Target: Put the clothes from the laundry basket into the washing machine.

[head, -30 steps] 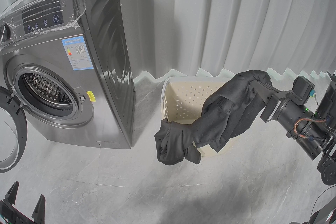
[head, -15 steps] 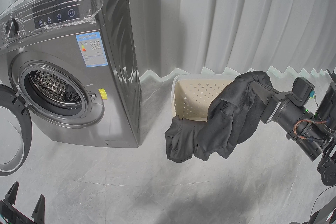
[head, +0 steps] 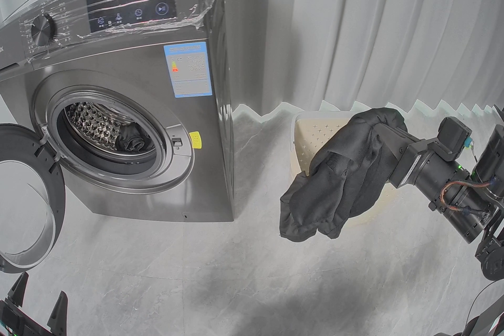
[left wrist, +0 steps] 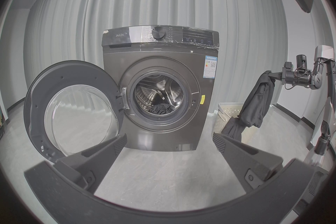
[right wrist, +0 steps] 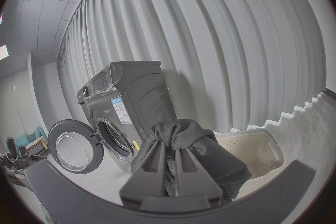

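My right gripper [head: 386, 129] is shut on a dark grey garment [head: 336, 177] that hangs over the near side of the cream laundry basket [head: 310, 135]. The same garment [right wrist: 196, 151] bunches around the right gripper [right wrist: 170, 154] in the right wrist view. The grey washing machine [head: 131, 106] stands to the left with its round door [head: 26, 206] swung open. Inside the drum lies another dark piece of clothing [head: 134, 138]. My left gripper [left wrist: 168, 144] is open, low and facing the washing machine [left wrist: 161, 88], holding nothing; its fingertips [head: 58, 308] show at the head view's lower left.
White curtains [head: 367, 11] hang behind the machine and the basket. Pale grey floor [head: 210, 274] stretches between me, the machine and the basket. The open door juts out to the left of the drum opening.
The head view has swung left, so the machine and basket sit further right in the picture. The garment's hanging end still lies over the basket's front rim.
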Tool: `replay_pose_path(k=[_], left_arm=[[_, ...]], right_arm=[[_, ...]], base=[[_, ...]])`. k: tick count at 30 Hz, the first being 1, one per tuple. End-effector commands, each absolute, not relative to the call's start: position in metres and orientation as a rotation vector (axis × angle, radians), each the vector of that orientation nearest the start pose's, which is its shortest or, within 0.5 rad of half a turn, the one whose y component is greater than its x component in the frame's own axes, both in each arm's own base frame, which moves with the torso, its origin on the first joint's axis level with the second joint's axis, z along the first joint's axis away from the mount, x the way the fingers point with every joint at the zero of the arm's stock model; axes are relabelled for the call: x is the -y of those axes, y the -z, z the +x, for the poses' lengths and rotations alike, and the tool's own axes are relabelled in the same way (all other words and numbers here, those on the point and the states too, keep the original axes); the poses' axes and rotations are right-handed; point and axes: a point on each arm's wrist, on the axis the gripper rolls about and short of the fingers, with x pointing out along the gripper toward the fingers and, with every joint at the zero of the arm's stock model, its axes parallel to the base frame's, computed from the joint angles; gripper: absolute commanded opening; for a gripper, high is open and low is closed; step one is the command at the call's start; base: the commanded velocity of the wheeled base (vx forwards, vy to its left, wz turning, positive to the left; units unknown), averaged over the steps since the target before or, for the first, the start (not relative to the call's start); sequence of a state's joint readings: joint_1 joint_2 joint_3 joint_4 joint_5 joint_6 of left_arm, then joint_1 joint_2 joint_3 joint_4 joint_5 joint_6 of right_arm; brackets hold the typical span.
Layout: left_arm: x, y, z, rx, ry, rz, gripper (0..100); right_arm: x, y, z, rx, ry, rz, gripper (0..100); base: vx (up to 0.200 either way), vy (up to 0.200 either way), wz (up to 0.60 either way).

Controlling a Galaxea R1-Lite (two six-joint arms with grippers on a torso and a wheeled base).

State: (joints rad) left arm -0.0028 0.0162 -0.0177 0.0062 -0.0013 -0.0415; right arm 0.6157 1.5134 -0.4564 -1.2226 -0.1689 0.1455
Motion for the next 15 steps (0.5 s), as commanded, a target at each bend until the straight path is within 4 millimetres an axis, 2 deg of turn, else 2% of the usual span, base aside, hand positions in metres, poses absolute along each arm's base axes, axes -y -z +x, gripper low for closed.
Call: replay_pose_path(k=[1, 9, 15], left_arm=[[0.0000, -0.0757, -0.0229, -0.005, 0.005, -0.043, 100], [0.0000, -0.0757, -0.0229, -0.005, 0.005, -0.043, 100], [0.0000, -0.0757, -0.0229, -0.005, 0.005, -0.043, 100]], right_arm=[[-0.1333, -0.2004, 0.1946, 0.119, -0.458, 0.206, 0], [-0.1345, -0.2008, 0.1937, 0.122, -0.465, 0.208, 0], [-0.1356, -0.1985, 0.1932, 0.115, -0.476, 0.205, 0]], base=[[0.000, 0.200, 0.00], [0.000, 0.200, 0.00], [0.000, 0.000, 0.00]])
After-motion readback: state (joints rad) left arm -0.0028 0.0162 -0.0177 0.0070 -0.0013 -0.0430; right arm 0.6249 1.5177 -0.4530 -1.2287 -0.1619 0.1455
